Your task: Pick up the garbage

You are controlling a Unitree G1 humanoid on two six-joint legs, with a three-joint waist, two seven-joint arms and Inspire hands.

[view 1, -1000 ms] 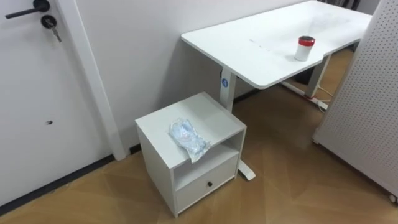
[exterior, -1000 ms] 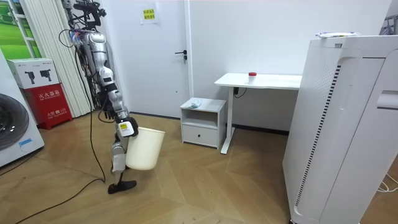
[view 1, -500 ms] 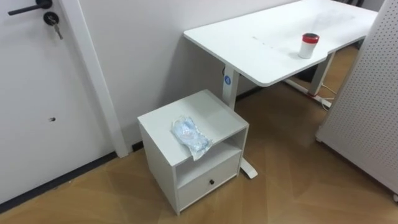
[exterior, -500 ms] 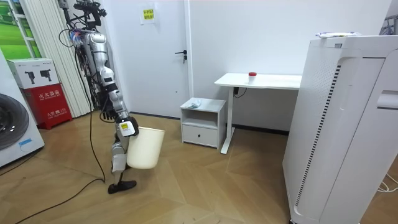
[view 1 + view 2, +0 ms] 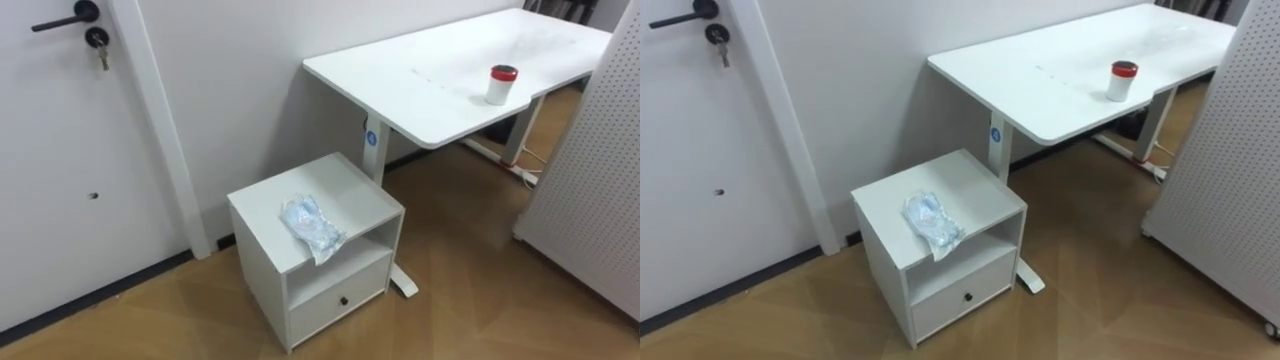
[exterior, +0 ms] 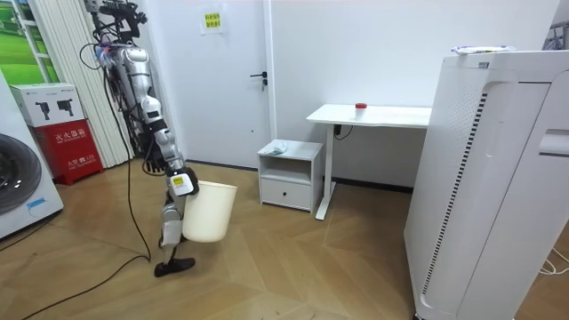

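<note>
The hand [image 6: 182,184] is at the rim of a white waste bin [image 6: 209,215]; the fingers are closed on it. The garbage, a crumpled clear plastic bag [image 5: 312,226], lies on top of the white bedside cabinet [image 5: 262,208], overhanging its front edge above the open shelf. The cabinet stands between the door [image 5: 60,150] and the desk leg [image 5: 377,150]. Bare wood floor [image 6: 267,258] separates the robot from the cabinet.
</note>
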